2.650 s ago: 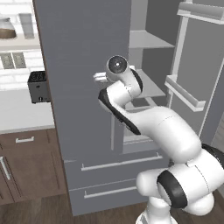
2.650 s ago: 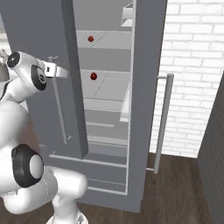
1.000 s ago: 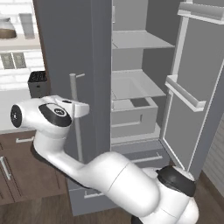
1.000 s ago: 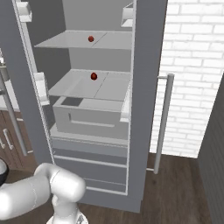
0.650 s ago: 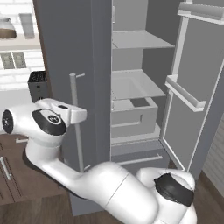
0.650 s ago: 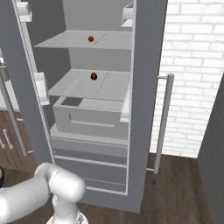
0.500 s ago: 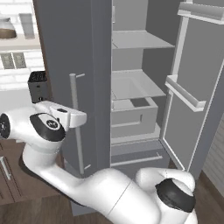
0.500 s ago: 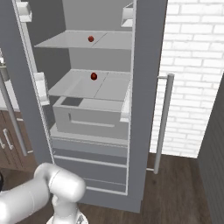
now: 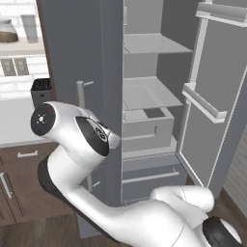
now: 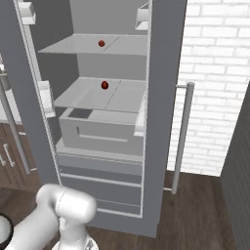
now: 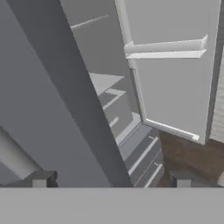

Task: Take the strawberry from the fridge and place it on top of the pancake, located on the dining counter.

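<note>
Flat, even rendered light, no glare. Soft shading inside the fridge (image 10: 97,97). Hand view blurry and low-res; both base views slightly soft.

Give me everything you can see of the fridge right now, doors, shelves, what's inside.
The fridge is tall and matte grey, with its upper doors swung open. The open right door carries pale bins on its inner face. Inside are pale grey shelves: a small red item sits on the upper shelf, another on the shelf below. Under that is a pale open-topped bin, then two wide drawers. A long vertical bar handle runs down the outer face at right.
</note>
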